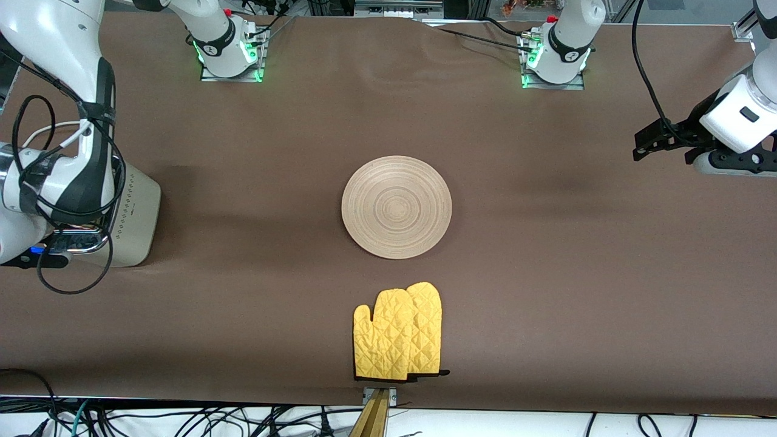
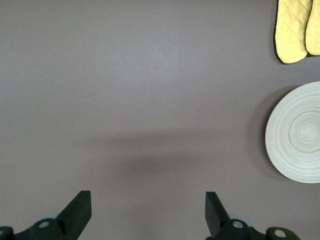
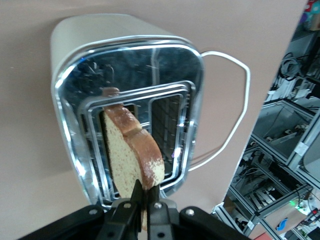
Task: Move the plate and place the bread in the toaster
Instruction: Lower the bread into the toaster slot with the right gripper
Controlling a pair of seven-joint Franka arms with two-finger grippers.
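My right gripper (image 3: 145, 194) is shut on the crust edge of the bread (image 3: 131, 155), a light brown slice with a darker crust. It holds the slice on edge over one slot of the cream toaster (image 3: 127, 75), whose top is shiny chrome. The slice's lower end is at the slot's mouth. In the front view the toaster (image 1: 136, 212) stands at the right arm's end of the table, half hidden under that arm. The round light-wood plate (image 1: 396, 206) lies mid-table with nothing on it. My left gripper (image 1: 661, 145) hangs open over bare table at the left arm's end, away from the plate (image 2: 297, 132).
A pair of yellow quilted oven mitts (image 1: 397, 331) lies nearer to the front camera than the plate, close to the table's edge. The toaster's white cord (image 3: 235, 100) loops on the table beside it. A brown cloth (image 1: 546, 273) covers the table.
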